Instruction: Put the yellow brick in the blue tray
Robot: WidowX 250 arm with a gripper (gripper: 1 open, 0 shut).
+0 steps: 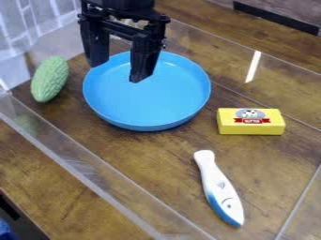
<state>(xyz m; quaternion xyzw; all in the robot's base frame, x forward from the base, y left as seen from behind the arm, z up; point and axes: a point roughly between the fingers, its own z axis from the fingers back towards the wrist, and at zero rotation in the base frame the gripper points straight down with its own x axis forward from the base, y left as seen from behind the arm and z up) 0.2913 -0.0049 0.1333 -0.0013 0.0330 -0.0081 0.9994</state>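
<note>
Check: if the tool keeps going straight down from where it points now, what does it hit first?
Probably the blue tray: the open tool hangs above its back-left part, nothing between. One view, so depth is uncertain.

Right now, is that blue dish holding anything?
Empty: the blue dish shows bare bottom. The yellow block lies outside it on the table.

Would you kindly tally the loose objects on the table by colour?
Blue: 1, the tray
Yellow: 1, the brick
Green: 1, the vegetable
White and blue: 1, the tool
Total: 4
</note>
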